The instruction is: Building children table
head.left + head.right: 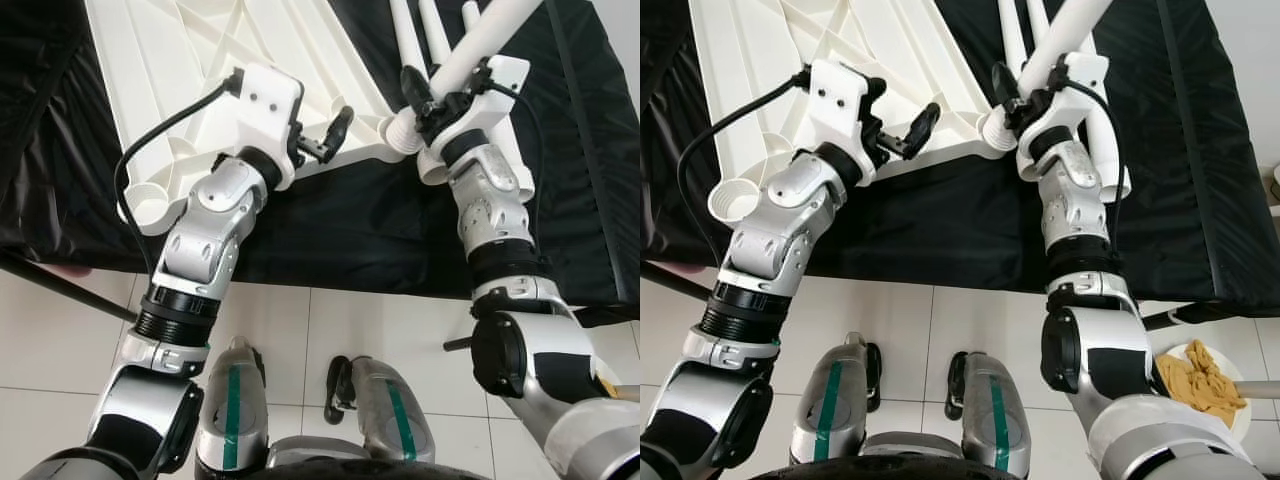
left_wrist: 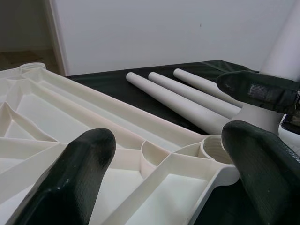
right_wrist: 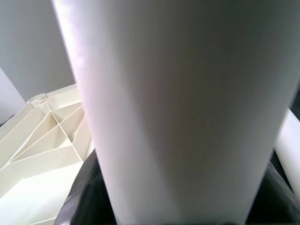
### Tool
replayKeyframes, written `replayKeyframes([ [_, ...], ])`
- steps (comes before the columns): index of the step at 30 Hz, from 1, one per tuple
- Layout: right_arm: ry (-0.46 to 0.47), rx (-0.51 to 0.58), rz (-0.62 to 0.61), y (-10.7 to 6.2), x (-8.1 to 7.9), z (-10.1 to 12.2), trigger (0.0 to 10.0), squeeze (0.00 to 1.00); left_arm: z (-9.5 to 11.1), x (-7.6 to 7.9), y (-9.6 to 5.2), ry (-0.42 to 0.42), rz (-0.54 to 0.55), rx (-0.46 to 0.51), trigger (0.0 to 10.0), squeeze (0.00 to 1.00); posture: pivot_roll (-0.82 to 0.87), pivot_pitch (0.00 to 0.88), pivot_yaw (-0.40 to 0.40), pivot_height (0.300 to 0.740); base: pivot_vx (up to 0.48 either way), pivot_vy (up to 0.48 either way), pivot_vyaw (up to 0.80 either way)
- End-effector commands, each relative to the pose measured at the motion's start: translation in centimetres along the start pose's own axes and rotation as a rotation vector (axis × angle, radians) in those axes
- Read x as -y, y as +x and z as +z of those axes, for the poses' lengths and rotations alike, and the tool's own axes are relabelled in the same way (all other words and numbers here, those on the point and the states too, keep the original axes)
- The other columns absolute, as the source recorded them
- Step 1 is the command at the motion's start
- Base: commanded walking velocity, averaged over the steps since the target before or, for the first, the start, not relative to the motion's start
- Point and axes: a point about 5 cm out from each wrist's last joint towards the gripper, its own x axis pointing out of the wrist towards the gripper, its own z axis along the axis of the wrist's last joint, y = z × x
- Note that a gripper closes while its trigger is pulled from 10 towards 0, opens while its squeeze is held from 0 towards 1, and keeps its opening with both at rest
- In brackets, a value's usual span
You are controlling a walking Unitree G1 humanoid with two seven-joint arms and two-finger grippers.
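meanwhile the right gripper (image 1: pixel 425 100) clamps a white table leg (image 1: pixel 480 45) near its lower end, beside the corner socket (image 2: pixel 216 149) of the upturned tabletop (image 1: pixel 180 60); left gripper (image 1: pixel 328 135) hovers open. light, stiff, smooth plastic.

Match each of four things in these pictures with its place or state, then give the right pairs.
1. white plastic tabletop
2. white plastic leg tube
3. left gripper
4. spare white leg tubes

A. held in the right gripper
B. lying side by side on the black cloth
C. upside down, ribs showing
D. open, at the tabletop's corner socket

Pairs: 1-C, 2-A, 3-D, 4-B
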Motion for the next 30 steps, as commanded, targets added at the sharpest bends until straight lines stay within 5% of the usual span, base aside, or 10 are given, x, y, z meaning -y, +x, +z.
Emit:
replayKeyframes([
  [1,0.016,0.007,-0.016,0.0,0.3,0.0,10.0,0.00,-0.2,0.2,0.1,0.007,-0.004,-0.010,10.0,0.00,0.10,0.000,-0.064,0.740,0.000,0.000,0.00],
  [17,0.044,-0.006,0.046,2.4,-1.8,0.4,10.0,0.00,0.4,0.6,-0.7,0.028,0.008,0.013,10.0,0.00,0.13,0.036,-0.080,0.740,0.000,0.000,0.00],
  [30,0.014,-0.069,-0.026,2.0,-0.7,-0.7,10.0,0.00,0.4,0.7,-1.1,0.026,0.012,0.010,10.0,0.00,0.13,0.069,-0.079,0.740,0.000,0.000,0.00],
])
